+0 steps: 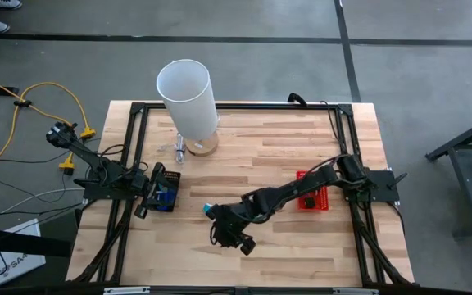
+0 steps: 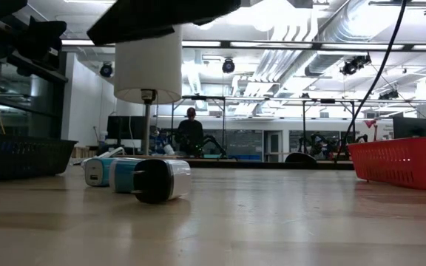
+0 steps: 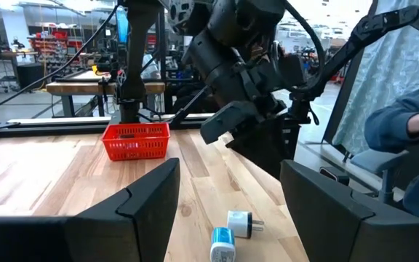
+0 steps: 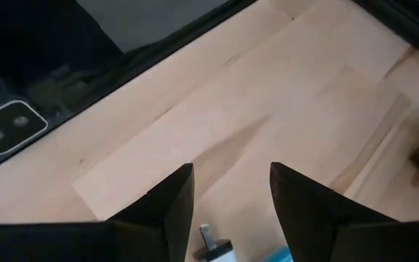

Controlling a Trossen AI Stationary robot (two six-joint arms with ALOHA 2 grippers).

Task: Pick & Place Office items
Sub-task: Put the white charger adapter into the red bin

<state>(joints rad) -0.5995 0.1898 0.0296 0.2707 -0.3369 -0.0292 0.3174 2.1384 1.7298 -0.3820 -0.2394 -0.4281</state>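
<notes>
Two small plug-like items seen on table: white one (image 3: pixel 240 222) with prongs, teal-and-white one (image 3: pixel 222 244) beside; right gripper (image 4: pixel 231 191) fingers parted above, left gripper (image 3: pixel 228 193) fingers spread, nothing held

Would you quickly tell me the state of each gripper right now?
Left gripper: open, holding nothing.
Right gripper: open, empty, over a plug.

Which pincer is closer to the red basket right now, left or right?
Right. The right pincer hangs over the table's middle, a short way from the red basket beside that arm. The left pincer sits near the table's opposite edge, much farther off.
</notes>
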